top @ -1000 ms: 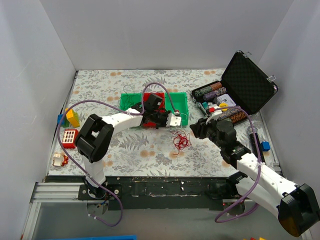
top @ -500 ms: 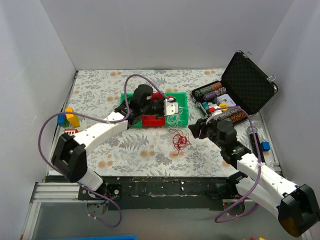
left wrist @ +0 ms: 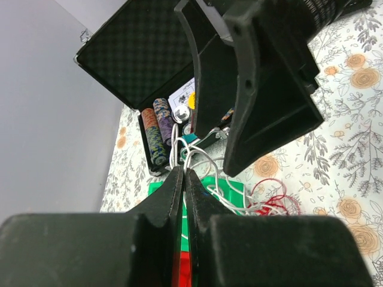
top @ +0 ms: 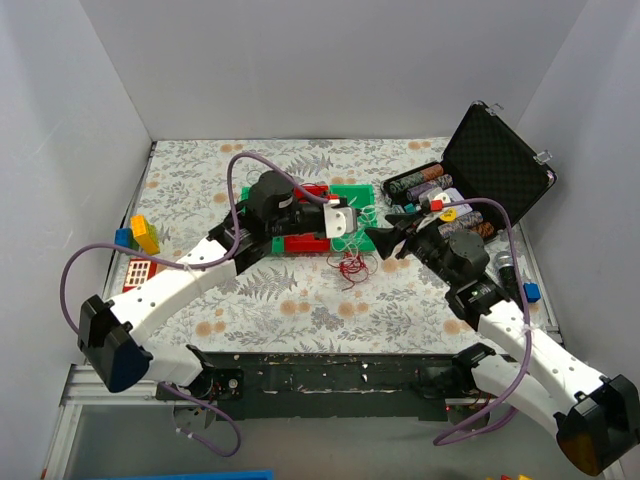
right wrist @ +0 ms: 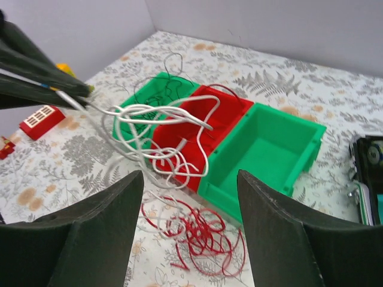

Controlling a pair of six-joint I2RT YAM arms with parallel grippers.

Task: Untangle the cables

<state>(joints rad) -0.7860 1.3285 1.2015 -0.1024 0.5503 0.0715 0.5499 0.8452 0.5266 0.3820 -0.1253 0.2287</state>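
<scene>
Some white cables (right wrist: 146,109) lifted, right fingers (right wrist: 99,236) nearer

I count three cable bunches: white bunch (right wrist: 161,128), red bunch (right wrist: 200,230), black bunch (right wrist: 164,84). Three bins: left green bin (right wrist: 140,98), right green bin (right wrist: 269,146), red bin (right wrist: 227,113). One black case (top: 495,165). One yellow block (top: 145,232), one red block (top: 138,272).

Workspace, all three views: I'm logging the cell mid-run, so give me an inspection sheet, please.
Surface: floral table cloth, flat.
Job's things: white wires held up over the bins; red wires lying on the cloth.
Clutter: open chip case; toy blocks.
Grippers: left gripper shut on white wires; right gripper open.
Cables: purple hoses arch above the arms.
Surroundings: plain grey walls.
</scene>
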